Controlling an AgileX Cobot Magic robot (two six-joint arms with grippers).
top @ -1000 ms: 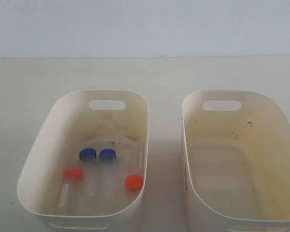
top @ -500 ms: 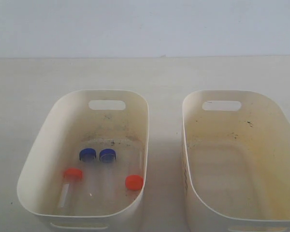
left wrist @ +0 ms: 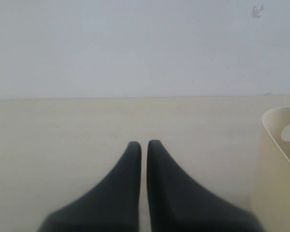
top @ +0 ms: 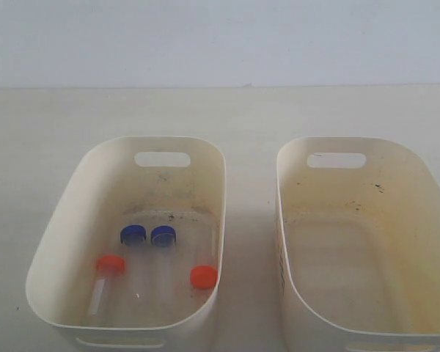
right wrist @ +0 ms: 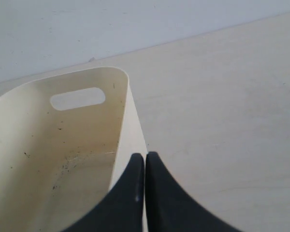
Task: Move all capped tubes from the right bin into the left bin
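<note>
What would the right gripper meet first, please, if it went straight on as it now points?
Most likely the right bin: its side wall's rim runs up to the right gripper, fingers shut. Depth is unclear; it might pass outside, over the table.

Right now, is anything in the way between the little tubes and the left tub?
Nothing visible is. All four tubes already lie inside the left tub, and the right tub holds none.
</note>
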